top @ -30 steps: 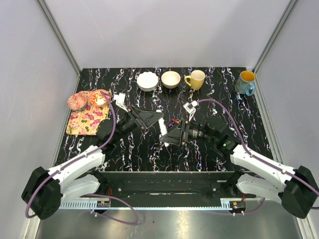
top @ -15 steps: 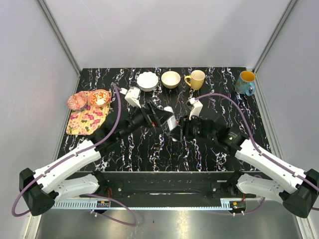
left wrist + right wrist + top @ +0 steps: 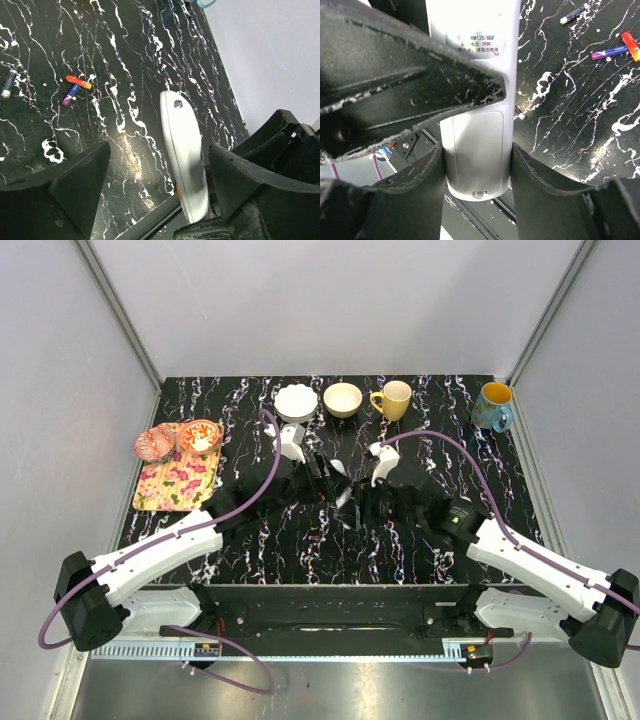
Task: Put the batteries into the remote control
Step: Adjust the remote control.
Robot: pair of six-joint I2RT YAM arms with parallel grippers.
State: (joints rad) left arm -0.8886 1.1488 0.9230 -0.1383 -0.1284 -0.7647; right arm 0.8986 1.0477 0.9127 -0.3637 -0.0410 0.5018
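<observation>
My right gripper (image 3: pixel 477 170) is shut on the white remote control (image 3: pixel 475 100) and holds it off the table, its back side with a label and a closed cover facing the camera. In the left wrist view the remote (image 3: pixel 182 150) stands between my left gripper's (image 3: pixel 160 150) wide-open fingers, closer to the right finger (image 3: pixel 250 185). Four batteries lie on the table: orange (image 3: pixel 78 82), purple (image 3: pixel 70 95) and two dark (image 3: pixel 8 83) ones. They also show in the right wrist view, orange (image 3: pixel 632 45), purple (image 3: pixel 610 51) and two dark (image 3: pixel 575 13) ones. From above, both grippers (image 3: pixel 325 475) (image 3: pixel 358 502) meet at the remote (image 3: pixel 344 500), and the batteries are hidden.
At the back stand a white bowl (image 3: pixel 296 402), a tan bowl (image 3: pixel 343 399), a yellow mug (image 3: pixel 393 399) and a blue mug (image 3: pixel 493 406). A floral mat (image 3: pixel 175 480) at the left carries an orange bowl (image 3: pixel 200 436); a pinkish object (image 3: pixel 155 444) is beside it.
My left arm has swung right and forward, bringing its open fingers around the remote. My right gripper has shifted a little left with the remote and turned it more upright.
</observation>
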